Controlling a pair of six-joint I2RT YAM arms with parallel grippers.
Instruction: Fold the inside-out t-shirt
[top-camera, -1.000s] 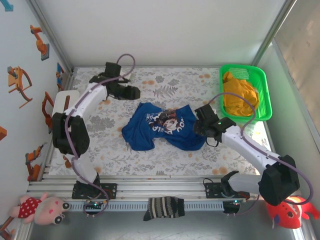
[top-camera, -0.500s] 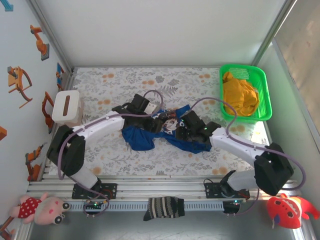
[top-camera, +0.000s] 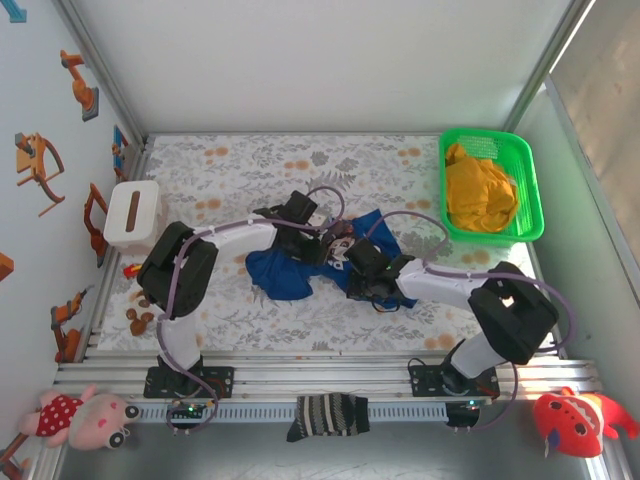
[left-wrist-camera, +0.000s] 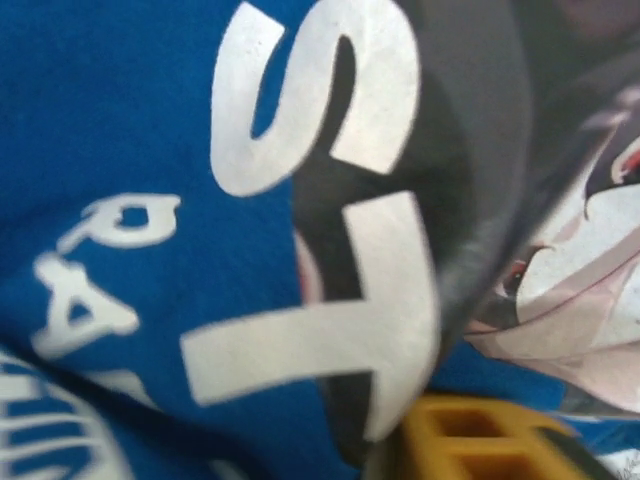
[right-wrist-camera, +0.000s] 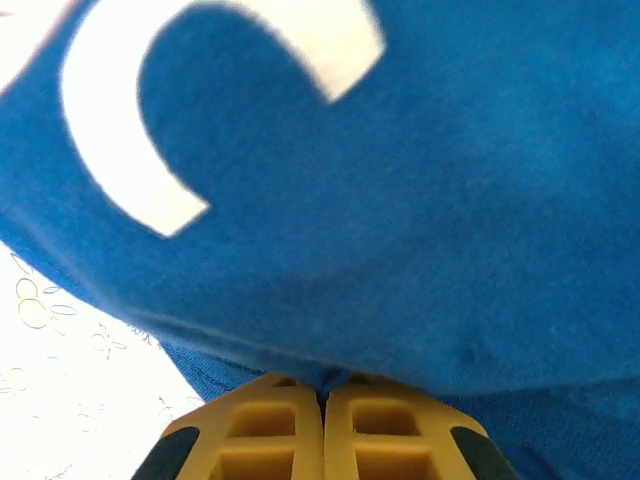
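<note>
Tabletop with a floral cover carries the inside-out t-shirt at its centre. The shirt is bunched into a blue heap whose long axis runs left to right across the table. Its printed panel faces up in the middle of the heap.

Both arms reach into that middle. The left gripper sits on the far-left side of the print and the right gripper on the near-right side. They are close together, so neither arm is clearly nearer.

The cloth lies directly against each set of fingers, not off to one side. On the right wrist view, the two yellow fingers are pressed together. A fold of blue cloth gathers right at their tips, which I judge to be a pinch on a thin edge.

On the left wrist view, a single yellow finger shows under the lettered cloth. I cannot tell how wide the left gripper stands or whether it holds anything.
</note>
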